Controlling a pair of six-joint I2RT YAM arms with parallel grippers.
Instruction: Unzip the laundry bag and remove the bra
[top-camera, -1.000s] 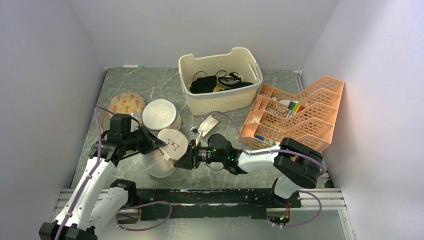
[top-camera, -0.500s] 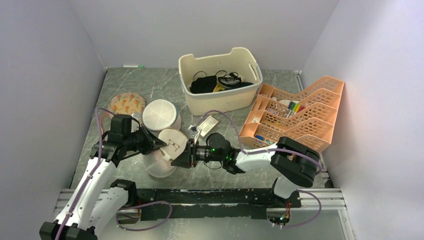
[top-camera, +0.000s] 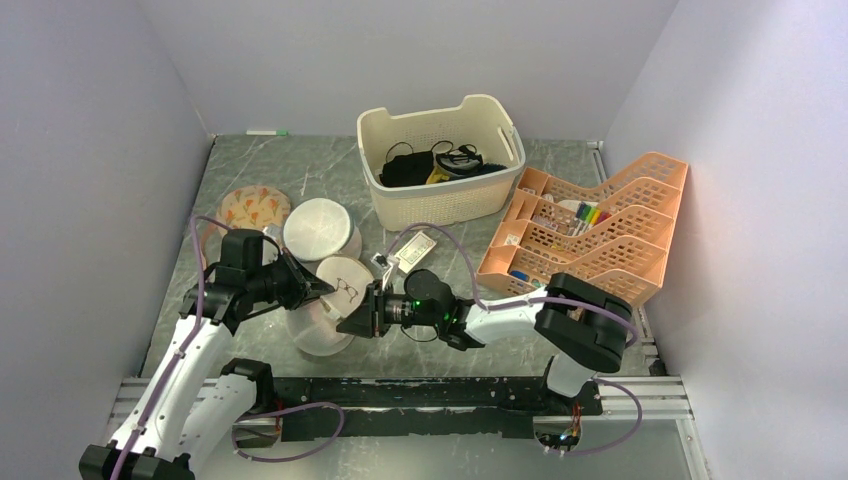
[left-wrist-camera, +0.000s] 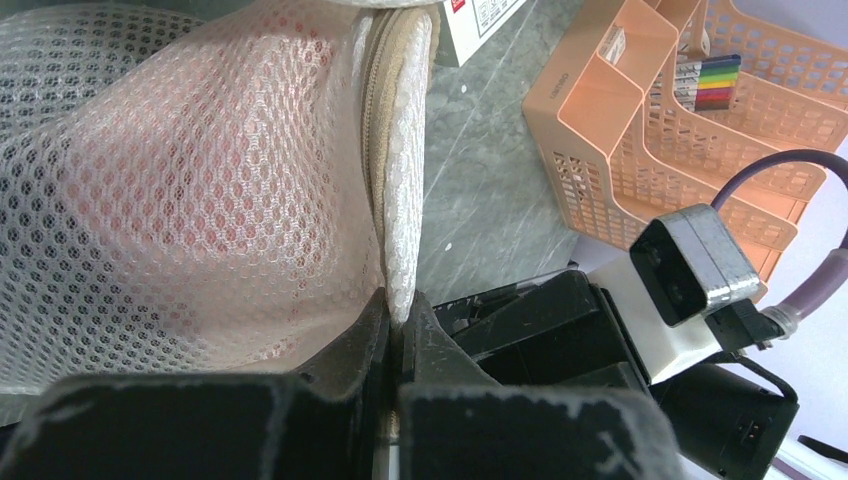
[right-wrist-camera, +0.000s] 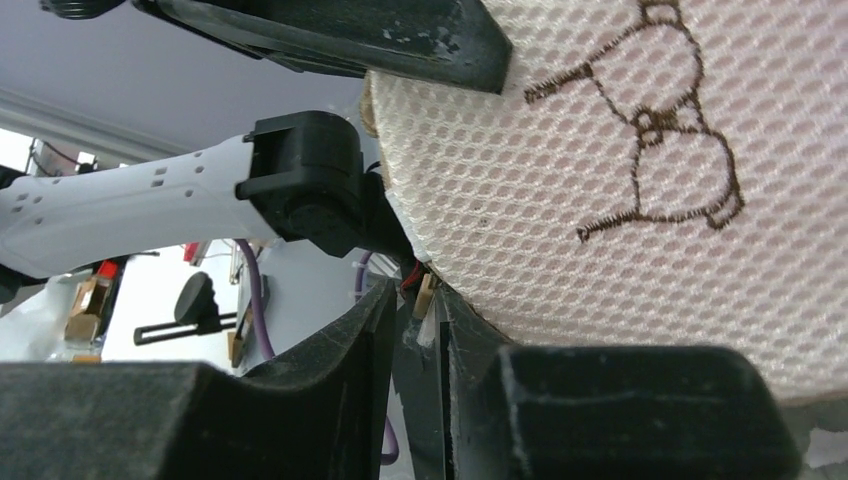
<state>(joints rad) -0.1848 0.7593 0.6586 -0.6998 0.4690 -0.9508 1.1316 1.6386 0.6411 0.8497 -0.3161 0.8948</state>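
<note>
The laundry bag (top-camera: 345, 278) is a white mesh drum; its beige face with the black glasses mark is tilted up between my two arms. My left gripper (top-camera: 322, 287) is shut on the bag's rim seam beside the zip, and the mesh (left-wrist-camera: 200, 200) fills the left half of the left wrist view above the pinching jaws (left-wrist-camera: 400, 305). My right gripper (top-camera: 352, 322) is at the bag's lower edge. Its jaws (right-wrist-camera: 412, 296) stand a narrow gap apart, with the small beige zipper pull (right-wrist-camera: 425, 296) between the tips against one finger. The bra is hidden; only a pink tint shows through the mesh.
A plain white round mesh bag (top-camera: 318, 225) and a floral round pouch (top-camera: 253, 208) lie behind the left arm. A cream basket (top-camera: 430, 205) holding dark items stands at the back. An orange tiered organiser (top-camera: 600, 235) is on the right, and a tag card (top-camera: 415, 248) lies near the bag.
My right gripper has slid left, in under the bag's lower edge, and its jaws have narrowed around the zipper pull. The left gripper has kept its hold and place.
</note>
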